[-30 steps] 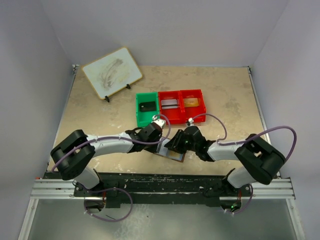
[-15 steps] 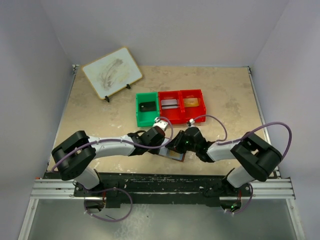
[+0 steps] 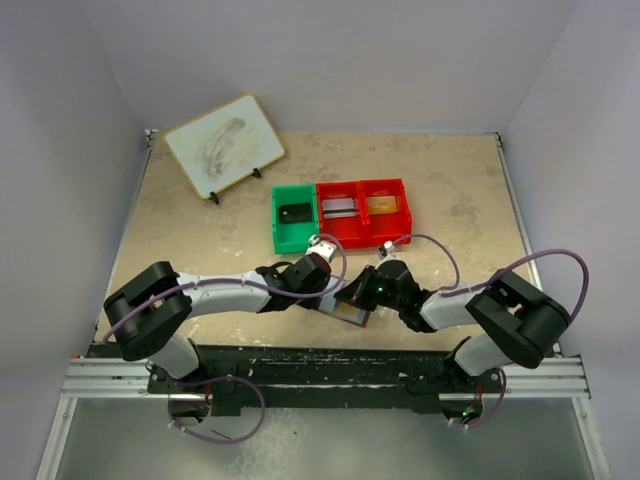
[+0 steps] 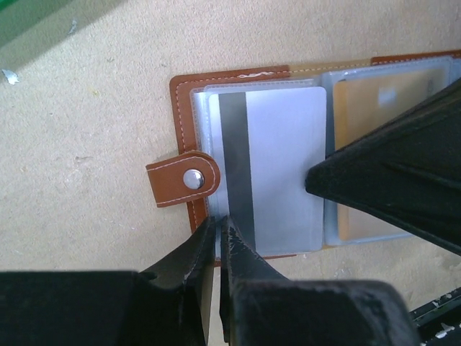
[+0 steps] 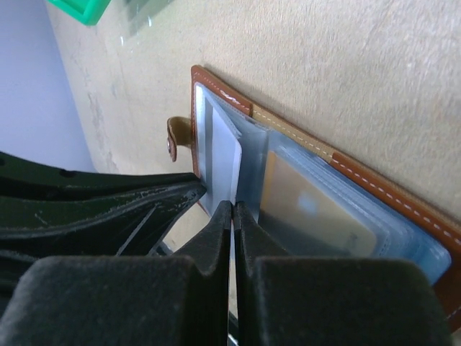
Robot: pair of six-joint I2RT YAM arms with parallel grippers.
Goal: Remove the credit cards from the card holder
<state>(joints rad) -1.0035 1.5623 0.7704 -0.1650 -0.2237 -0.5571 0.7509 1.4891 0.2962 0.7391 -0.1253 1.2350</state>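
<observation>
Beige stone-patterned table (image 3: 450,190) boxed in by plain white walls (image 3: 330,60).
Even, soft light falls across the top; an aluminium rail (image 3: 600,375) runs along the near edge.

Overhead view: we note bright, even, diffuse light from above; white enclosure walls (image 3: 330,70) flat, evenly lit; beige stone-patterned tabletop (image 3: 200,220) carries only faint soft shadows.
Left wrist view: we find brown leather card holder (image 4: 181,115) crisp, mild sheen on clear sleeves (image 4: 284,216); black left gripper fingers (image 4: 189,263) at 6 o'clock dark, soft.
Right wrist view: we see black right gripper fingers (image 5: 209,241) at 6 o'clock blurred; green plastic bin (image 5: 83,9) at 11 o'clock defocused.
</observation>
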